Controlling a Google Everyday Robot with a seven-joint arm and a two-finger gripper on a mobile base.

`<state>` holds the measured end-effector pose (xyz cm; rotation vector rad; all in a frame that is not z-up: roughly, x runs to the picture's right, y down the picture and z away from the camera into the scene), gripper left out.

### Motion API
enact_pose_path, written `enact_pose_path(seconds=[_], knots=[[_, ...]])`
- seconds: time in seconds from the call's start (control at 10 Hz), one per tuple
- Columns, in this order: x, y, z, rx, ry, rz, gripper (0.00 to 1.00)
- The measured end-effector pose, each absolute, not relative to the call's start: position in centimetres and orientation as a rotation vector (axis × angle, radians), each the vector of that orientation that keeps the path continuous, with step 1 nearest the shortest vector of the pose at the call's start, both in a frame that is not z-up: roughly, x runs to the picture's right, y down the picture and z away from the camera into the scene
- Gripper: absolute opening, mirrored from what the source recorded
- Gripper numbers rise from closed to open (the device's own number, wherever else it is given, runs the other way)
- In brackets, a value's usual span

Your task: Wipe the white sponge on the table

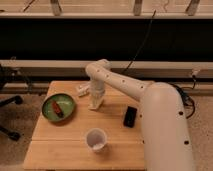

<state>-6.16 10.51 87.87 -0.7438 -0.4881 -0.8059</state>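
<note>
Camera view gives us, nearest, a white round cup (96, 139) well in front of the gripper (96, 101) on the table (60, 147). Farther back, a black flat device (130, 116) lies to the jaws' right as we look, and a green plate (68, 104) to their left. Between them the gripper points down at the planks, with the white sponge (94, 106) at its tip, touching the wood; whether the jaws clamp it we cannot tell. Just behind lies an elongated white object (82, 90).

Hidden / cut off / unclear
Gripper (96, 102) sits low at mid-table (55, 145); white sponge can't be told apart from it. Arm (160, 125) hides the table's right side and runs off the bottom edge. Reddish item (57, 108) on green plate (68, 101) too small to identify.
</note>
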Motion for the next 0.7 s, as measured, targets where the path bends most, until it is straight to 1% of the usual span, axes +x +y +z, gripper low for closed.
enact_pose_path(seconds=[0.5, 0.7], knots=[[-5.6, 13.9, 84.6, -0.784, -0.536, -0.888, 0.03], [-3.9, 14.6, 84.4, -0.802, -0.532, -0.875, 0.03]])
